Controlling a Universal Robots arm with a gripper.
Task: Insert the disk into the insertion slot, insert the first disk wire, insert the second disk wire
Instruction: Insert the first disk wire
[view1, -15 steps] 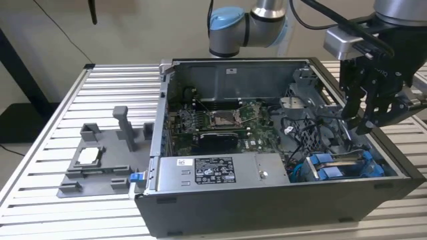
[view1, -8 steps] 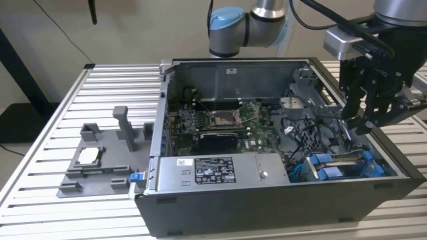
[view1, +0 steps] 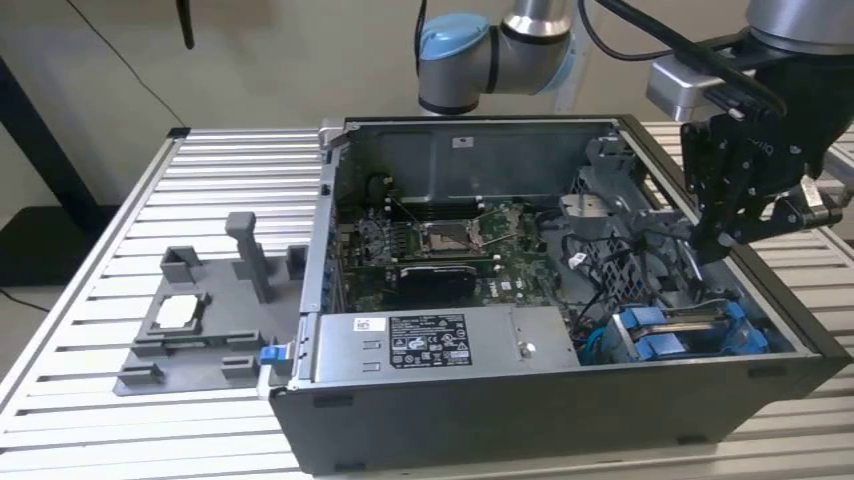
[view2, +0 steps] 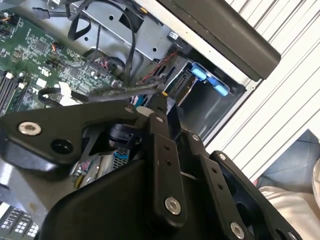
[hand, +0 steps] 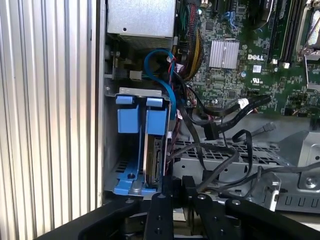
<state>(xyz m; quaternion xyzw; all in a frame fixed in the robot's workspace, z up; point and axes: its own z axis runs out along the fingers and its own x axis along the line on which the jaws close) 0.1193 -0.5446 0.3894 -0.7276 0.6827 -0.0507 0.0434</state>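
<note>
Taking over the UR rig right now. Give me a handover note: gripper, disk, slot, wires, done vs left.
Gripper: inside the case at the exterior view's right, close above the drive cage; whether it holds anything cannot be told.
Disk: sits on edge in the insertion slot, in its blue carrier.
Done: disk insertion looks complete.
Left: apparently both wires. A black connector hangs loose beside the cage, and no plug shows on the disk's exposed edge.
</note>
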